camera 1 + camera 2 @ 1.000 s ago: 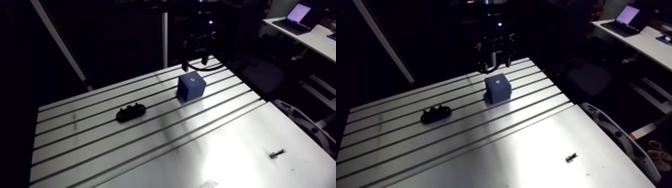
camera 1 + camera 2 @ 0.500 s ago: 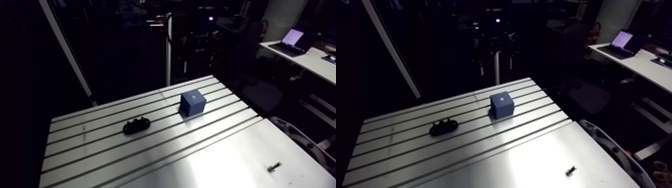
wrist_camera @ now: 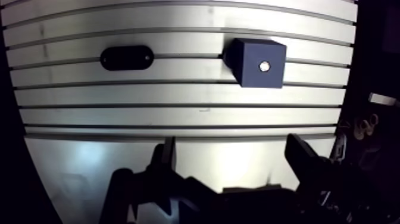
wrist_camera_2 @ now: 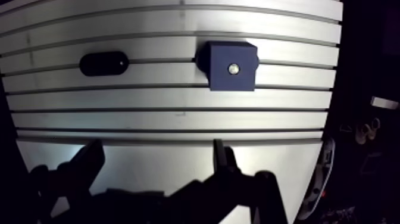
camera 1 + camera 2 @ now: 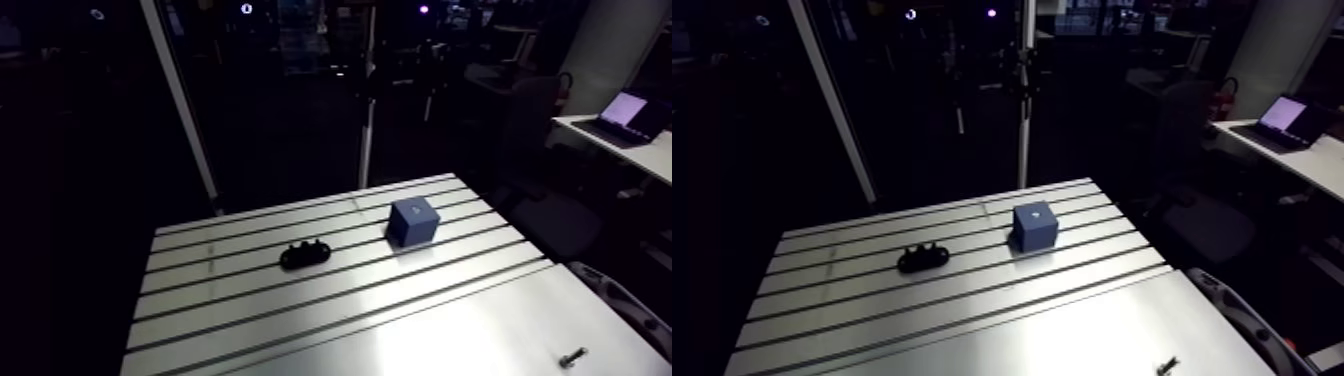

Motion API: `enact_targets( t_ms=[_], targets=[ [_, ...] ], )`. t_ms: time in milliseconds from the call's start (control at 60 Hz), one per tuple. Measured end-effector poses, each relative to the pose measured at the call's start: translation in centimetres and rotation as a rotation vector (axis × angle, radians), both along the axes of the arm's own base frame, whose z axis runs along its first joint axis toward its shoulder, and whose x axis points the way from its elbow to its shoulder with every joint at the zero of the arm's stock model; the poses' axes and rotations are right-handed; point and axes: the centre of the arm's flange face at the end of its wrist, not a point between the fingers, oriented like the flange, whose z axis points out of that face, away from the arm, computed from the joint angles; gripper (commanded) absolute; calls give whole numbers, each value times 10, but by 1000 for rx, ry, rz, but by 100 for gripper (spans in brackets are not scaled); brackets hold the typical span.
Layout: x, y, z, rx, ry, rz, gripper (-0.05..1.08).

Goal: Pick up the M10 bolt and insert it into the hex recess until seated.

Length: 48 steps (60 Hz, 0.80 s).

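A small bolt [image 5: 573, 355] lies on the smooth plate near the table's front right corner; the wrist view does not show it. On the slotted part stands a dark blue cube [image 5: 413, 221], which has a small pale round spot [image 3: 264, 66] in the middle of its top face. In the wrist view my gripper [image 3: 232, 155] is open with nothing between its fingers, high above the table. The cube sits well ahead of it. The arm view shows the gripper only faintly.
A black oval piece [image 5: 304, 254] lies on the slots to the left of the cube, about a hand's width from it. A grey curved rail [image 5: 1237, 320] runs beside the table's right edge, close to the bolt.
The arm view has pulled back and up, so the whole table looks smaller. The gripper, earlier just above the cube, is now higher up and hard to see in that view. Cube, black piece and bolt kept their places.
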Motion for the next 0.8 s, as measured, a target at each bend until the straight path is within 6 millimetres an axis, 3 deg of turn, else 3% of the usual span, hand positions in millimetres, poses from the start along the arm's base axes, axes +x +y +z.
enact_targets(
  t_ms=[567, 800],
  targets=[
    [2, -86, 76, 14, 43, 34, 1],
    [6, -108, 88, 12, 48, 46, 1]
  ],
)
